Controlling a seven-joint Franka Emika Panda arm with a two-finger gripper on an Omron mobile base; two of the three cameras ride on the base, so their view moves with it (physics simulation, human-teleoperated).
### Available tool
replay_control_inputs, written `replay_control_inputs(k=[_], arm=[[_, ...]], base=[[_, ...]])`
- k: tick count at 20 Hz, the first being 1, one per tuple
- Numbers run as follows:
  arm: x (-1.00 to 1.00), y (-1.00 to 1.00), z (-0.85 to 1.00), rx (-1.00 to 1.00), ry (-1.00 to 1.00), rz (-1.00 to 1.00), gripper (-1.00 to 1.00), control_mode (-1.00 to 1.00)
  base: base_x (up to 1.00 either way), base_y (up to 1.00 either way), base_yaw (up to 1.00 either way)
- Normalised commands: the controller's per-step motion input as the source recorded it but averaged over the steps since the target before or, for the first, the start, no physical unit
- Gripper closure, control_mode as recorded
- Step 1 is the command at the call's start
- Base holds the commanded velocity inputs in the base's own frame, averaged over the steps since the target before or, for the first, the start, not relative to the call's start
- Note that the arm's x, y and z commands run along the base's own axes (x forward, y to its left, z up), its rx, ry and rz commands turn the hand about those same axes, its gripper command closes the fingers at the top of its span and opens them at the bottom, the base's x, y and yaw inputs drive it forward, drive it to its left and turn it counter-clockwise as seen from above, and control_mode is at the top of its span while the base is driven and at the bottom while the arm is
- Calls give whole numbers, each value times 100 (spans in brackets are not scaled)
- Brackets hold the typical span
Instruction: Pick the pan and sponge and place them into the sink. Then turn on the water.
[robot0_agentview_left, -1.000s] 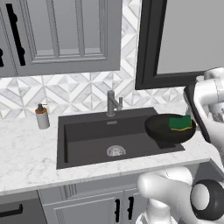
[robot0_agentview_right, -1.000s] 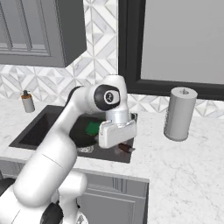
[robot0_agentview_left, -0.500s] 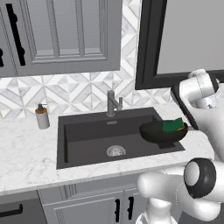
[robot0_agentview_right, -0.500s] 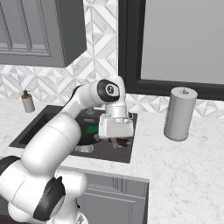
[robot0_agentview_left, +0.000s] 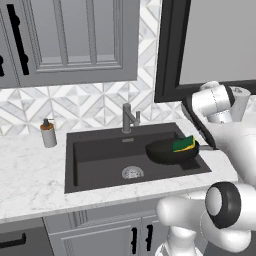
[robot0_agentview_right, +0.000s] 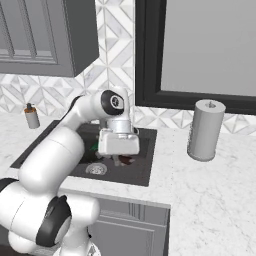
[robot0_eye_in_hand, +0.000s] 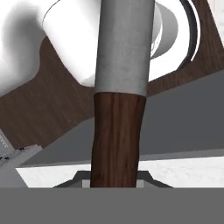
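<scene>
1. One pan (robot0_agentview_left: 169, 151): black, hanging over the right half of the sink (robot0_agentview_left: 100, 160), bowl clear of the basin floor. Handle runs right toward the arm.
2. One sponge (robot0_agentview_left: 184, 144): green over yellow, sitting inside the pan at its right side.
3. One sink: black basin set in the marble counter (robot0_agentview_left: 30, 175), one round steel drain (robot0_agentview_left: 132, 172) at centre floor, left of the pan.
4. One faucet (robot0_agentview_left: 129, 118): grey, behind the basin at the back rim. No stream visible.
5. One gripper (robot0_agentview_right: 120, 159): in the right base view it points down over the sink's right part, white hand body above it. Fingertips hidden; cannot tell directly whether they are closed.
6. Hand view: the pan's brown wooden handle (robot0_eye_in_hand: 117, 140) runs up the middle from the bottom edge, joined to the grey metal neck (robot0_eye_in_hand: 124, 43) above it.
7. One soap bottle (robot0_agentview_left: 48, 134): on the counter left of the sink, well apart from the pan.
8. One paper towel roll (robot0_agentview_right: 205, 130): upright on the counter right of the sink.
</scene>
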Motion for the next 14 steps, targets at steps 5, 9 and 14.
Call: replay_control_inputs(k=[5,9,14], arm=[[40,16,-10,0,0,-4,100,-100],[33,13,-25,0,0,-5,100,-100],[11,15,-36,0,-7,-1,100,-100]], base=[[0,0,0],[0,0,0],[0,0,0]])
